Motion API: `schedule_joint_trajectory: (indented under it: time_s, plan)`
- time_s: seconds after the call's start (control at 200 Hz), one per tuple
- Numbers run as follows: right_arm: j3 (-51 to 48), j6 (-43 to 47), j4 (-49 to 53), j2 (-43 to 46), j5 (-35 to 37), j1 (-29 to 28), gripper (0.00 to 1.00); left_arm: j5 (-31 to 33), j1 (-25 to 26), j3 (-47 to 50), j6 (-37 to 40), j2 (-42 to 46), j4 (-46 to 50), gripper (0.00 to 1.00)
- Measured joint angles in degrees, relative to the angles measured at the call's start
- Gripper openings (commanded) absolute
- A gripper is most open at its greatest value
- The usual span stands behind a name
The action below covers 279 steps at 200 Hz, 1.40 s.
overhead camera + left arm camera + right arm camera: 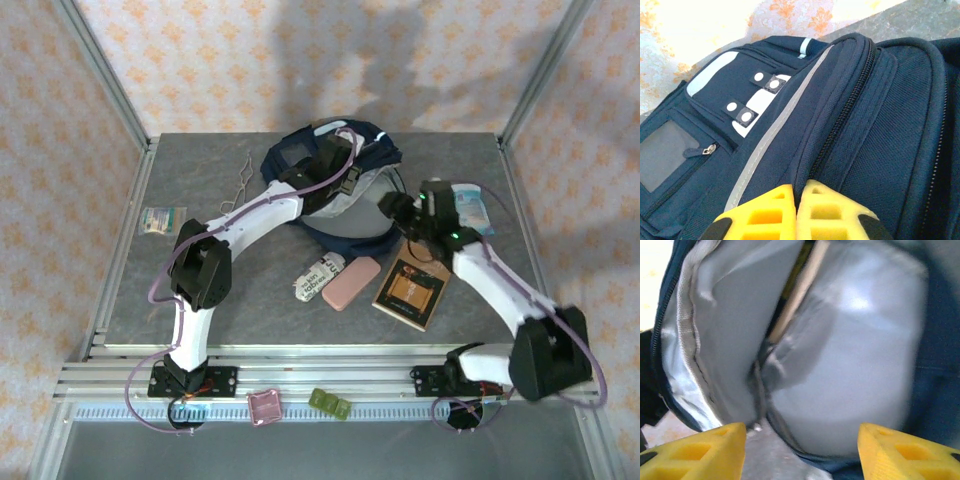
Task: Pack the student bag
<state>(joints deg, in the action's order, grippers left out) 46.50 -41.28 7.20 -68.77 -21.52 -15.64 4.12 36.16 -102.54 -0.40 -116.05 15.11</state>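
You are looking at the large navy-blue striped fabric backpack [378, 152], which is lying at the far middle of the grey table [270, 320] with its mouth turned toward the right arm. Your left gripper [796, 212] is sitting clenched, its yellow fingers all but touching, against the backpack's top seam; you cannot tell whether any fabric is being pinched. Your right gripper [802, 450] is hanging released, fingers wide apart, facing the pale grey lining [840, 365]. A pink oblong case [350, 283] and a brown book [410, 292] are lying just beside the backpack.
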Motion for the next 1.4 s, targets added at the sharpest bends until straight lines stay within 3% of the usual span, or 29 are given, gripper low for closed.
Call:
schedule_joint_trajectory:
  time_s: [0.09,0.18,0.315,0.465,0.671,0.906,1.396]
  plan:
    - [-5.2,0.9,4.8,6.6,2.1,4.8,0.69,0.0,0.5,0.8,-1.6,-0.1,-0.3,0.44]
    - [-9.4,1.6,9.7,10.3,4.7,8.0,0.72,-0.5,1.3,3.1,-3.9,0.3,-1.4,0.49]
    - [-14.2,2.0,14.3,12.6,5.9,12.0,0.71,-4.9,3.3,11.0,-8.4,4.2,-3.0,0.49]
    - [-18.0,2.2,16.5,14.7,6.1,14.5,0.69,-14.8,7.0,19.0,-14.8,9.4,-5.8,0.49]
    - [-21.4,2.5,16.4,16.3,5.2,16.0,0.67,-23.5,14.7,19.8,-18.7,5.7,-6.8,0.50]
    - [-25.2,2.6,15.7,17.6,3.5,17.2,0.63,-25.2,17.6,19.6,-19.1,-3.1,-4.4,0.50]
    - [-30.0,2.2,5.4,14.5,-4.4,18.3,0.56,-26.4,17.4,16.3,-19.3,-5.9,-4.0,0.36]
